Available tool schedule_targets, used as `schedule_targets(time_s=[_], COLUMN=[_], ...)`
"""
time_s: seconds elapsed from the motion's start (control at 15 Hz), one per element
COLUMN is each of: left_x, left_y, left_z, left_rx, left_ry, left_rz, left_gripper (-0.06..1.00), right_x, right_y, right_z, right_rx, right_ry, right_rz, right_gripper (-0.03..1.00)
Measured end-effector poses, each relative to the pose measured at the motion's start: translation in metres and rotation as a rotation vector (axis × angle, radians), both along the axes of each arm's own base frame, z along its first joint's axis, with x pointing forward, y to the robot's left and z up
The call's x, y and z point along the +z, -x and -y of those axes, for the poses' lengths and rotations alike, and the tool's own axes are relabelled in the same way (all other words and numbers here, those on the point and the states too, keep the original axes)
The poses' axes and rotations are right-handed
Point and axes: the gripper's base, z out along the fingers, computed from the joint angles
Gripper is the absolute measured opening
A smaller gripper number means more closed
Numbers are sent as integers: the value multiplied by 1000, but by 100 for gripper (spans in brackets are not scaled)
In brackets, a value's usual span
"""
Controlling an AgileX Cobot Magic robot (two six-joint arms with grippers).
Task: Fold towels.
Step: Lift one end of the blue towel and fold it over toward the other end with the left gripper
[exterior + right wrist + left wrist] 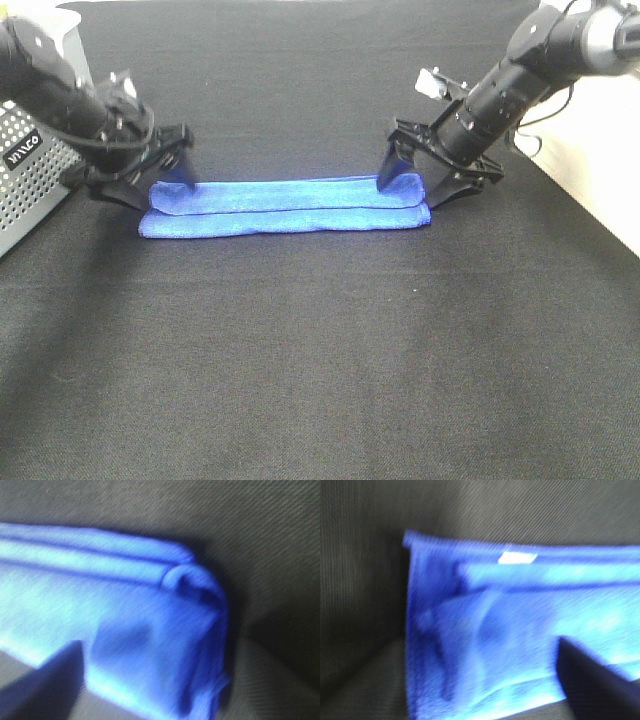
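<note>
The towel (285,206) is a bright blue cloth, folded lengthwise into a long narrow strip on the black table, its top layer set slightly back from the front edge. My left gripper (150,188) stands open over the strip's left end, one finger on either side of the fold. At the right end my right gripper (420,186) is open the same way, fingers spread over the cloth. The blurred left wrist view shows the towel (510,625) with its white tag (517,557) and one dark finger (595,680). The right wrist view shows the rolled towel corner (150,630) and both fingers (45,685).
A grey perforated box (25,170) stands at the table's left edge, close behind the left arm. The black table cloth (320,360) spreads wide in front of the towel. A white surface (600,150) borders the table on the right.
</note>
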Motion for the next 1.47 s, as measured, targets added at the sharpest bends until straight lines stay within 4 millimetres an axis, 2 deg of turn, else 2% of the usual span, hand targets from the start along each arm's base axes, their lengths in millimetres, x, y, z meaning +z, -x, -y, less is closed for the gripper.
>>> schedule_targets(time_s=[0.07,0.13,0.2,0.27,0.4,0.53,0.8,0.87,1.0,1.07,1.13,1.2,1.33,1.4,1.47], left_x=[3,3,3,2,1,-10,-24,-25,-30,-30,-30,-30,-24,-16,2], left_y=[-1,-1,1,2,1,0,-2,-3,-3,-3,-3,-3,-5,-7,-9], left_z=[0,0,-1,-2,-4,-4,1,2,2,2,2,2,1,0,-4], left_rx=[3,3,11,14,27,55,115,120,123,123,123,121,74,46,35], left_ry=[1,1,-9,-26,-48,-40,37,43,41,41,41,40,2,-40,-115], left_rz=[-7,-7,-40,-51,-52,-75,-103,-103,-110,-110,-110,-108,-111,-109,-108], left_gripper=[85,85,87,87,87,83,63,55,25,25,12,6,6,6,6], right_x=[9,9,25,33,34,34,35,35,35,35,35,35,35,35,35], right_y=[2,2,4,5,6,6,4,4,4,4,4,4,3,3,3], right_z=[1,1,3,4,4,4,5,5,5,5,5,5,5,5,5], right_rx=[20,20,42,52,61,63,51,51,51,51,51,51,48,47,47], right_ry=[13,13,36,45,51,57,61,61,61,61,61,61,62,62,62], right_rz=[4,4,31,41,36,36,59,59,60,60,60,60,64,66,66], right_gripper=[84,84,85,85,85,85,85,85,85,85,85,85,85,85,85])
